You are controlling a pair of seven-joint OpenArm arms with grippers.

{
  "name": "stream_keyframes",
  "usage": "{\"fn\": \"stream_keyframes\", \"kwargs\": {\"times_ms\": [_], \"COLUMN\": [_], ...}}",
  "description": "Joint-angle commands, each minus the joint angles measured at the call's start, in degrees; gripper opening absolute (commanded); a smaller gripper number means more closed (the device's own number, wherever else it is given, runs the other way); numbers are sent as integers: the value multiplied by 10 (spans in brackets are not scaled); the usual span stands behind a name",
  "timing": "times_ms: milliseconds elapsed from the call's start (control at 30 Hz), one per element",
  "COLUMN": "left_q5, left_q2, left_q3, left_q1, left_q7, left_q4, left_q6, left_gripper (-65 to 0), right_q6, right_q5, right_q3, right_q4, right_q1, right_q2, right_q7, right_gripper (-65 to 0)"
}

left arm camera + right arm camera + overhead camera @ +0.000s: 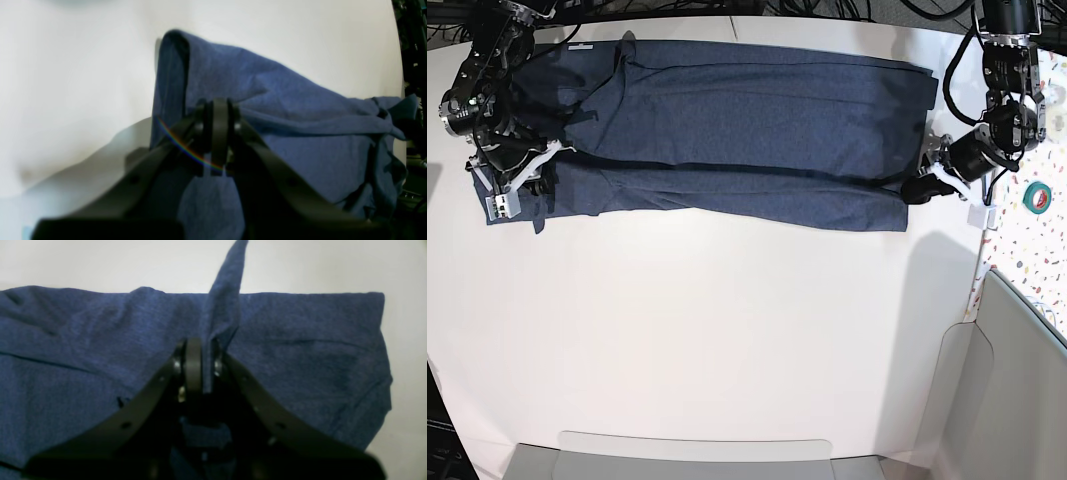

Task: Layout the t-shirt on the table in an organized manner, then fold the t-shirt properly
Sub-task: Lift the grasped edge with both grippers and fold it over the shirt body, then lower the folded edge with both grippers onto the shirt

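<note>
We see the t-shirt (727, 130), a dark heathered navy-blue cloth, stretched as a long band across the far part of the white counter (727, 330). In the base view it runs from one arm to the other, with a long crease along its length where the nearer strip is doubled over the rest. No lettering shows on the side facing up. The cloth is mostly smooth in the middle and more rumpled at the end on that view's left, where folds and a sleeve bunch together.

The right gripper (203, 366) sits at that rumpled end. Its jaws are pressed together on a thin ridge of the t-shirt, which rises out of them as a narrow upright pleat in the right wrist view, while the rest of the cloth lies flat beyond it.

The left gripper (220, 133) is at the opposite end, on the base view's right, right at the shirt's edge. Its jaws are likewise closed, with navy cloth pinched between them; in the left wrist view the cloth lifts away from the gripper into a raised, draped fold with a rounded top, bare counter behind it.

Beside the left arm, on a confetti-speckled surface off the counter, lies a roll of green tape (1034, 196).
</note>
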Motion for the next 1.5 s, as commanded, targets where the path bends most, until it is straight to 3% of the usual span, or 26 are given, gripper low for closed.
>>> {"fn": "stream_keyframes", "kwargs": {"times_ms": [0,667,900,1000,1467], "left_q5": [-9,-9,-9,-9,-9], "left_q2": [-9,-6,-6,-6,-6], "left_q3": [-2,-1,-1,-1,-1], "left_q1": [-7,35,36,36,36], "left_q7": [-11,-11,-11,-11,-11], "left_q4": [9,9,8,7,6], "left_q6": [-6,-6,-6,-6,-6], "left_gripper": [-650,-638,-477,-452,-451], "right_q6": [3,2,2,3,3], "right_q5": [5,5,10,10,40], "right_q3": [2,2,2,2,62], "right_q4": [4,-41,-39,-39,6], "right_q1": [5,9,5,5,18], "right_q2": [8,9,9,9,4], "right_q7": [11,12,11,11,11], "right_gripper": [-628,-622,-429,-378,-365]}}
